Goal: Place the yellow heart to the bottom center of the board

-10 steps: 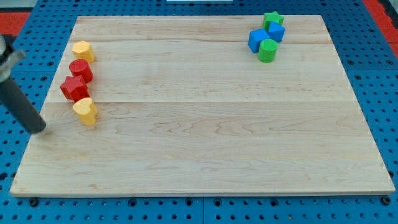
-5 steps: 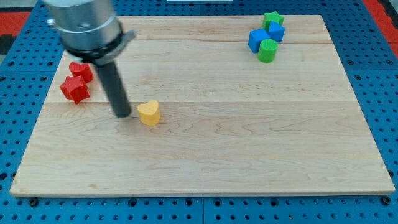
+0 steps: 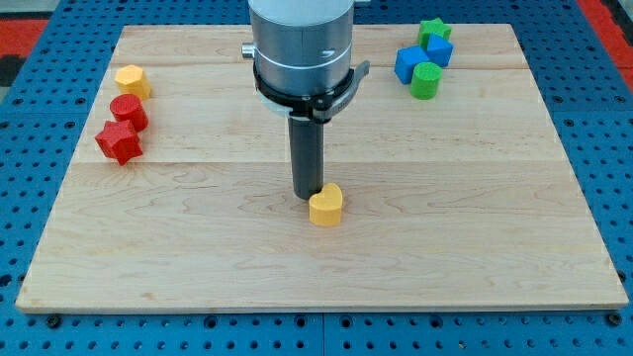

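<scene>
The yellow heart [image 3: 325, 206] lies on the wooden board [image 3: 445, 227] a little below the board's middle, near the centre from left to right. My tip [image 3: 308, 195] stands right against the heart's upper left side. The rod rises from there to the arm's grey body at the view's top.
A yellow block [image 3: 131, 79], a red round block [image 3: 129, 112] and a red star [image 3: 119, 141] sit in a column at the left edge. A green star [image 3: 432, 30], two blue blocks [image 3: 407, 63] [image 3: 438, 49] and a green cylinder [image 3: 425, 80] cluster at the top right.
My tip has swept from the board's left edge to the centre, pushing the yellow heart rightward and slightly down, away from the red blocks.
</scene>
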{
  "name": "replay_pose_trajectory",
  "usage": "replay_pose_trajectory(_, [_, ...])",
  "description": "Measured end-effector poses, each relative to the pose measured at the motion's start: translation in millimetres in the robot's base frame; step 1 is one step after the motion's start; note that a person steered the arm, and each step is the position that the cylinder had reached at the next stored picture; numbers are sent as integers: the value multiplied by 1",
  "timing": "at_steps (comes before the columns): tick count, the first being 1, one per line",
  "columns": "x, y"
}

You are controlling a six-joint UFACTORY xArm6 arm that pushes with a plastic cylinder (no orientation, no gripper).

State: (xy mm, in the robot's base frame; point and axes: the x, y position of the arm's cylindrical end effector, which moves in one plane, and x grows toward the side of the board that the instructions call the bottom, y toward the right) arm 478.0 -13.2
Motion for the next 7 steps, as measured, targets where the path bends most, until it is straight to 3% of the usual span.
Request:
replay_pose_trajectory(2, [22,32])
replay_pose_trajectory(3, [9,44])
replay_pose_trajectory(4, [23,75])
replay_pose_trajectory(5, [56,71])
replay_pose_trajectory(7, [5,50])
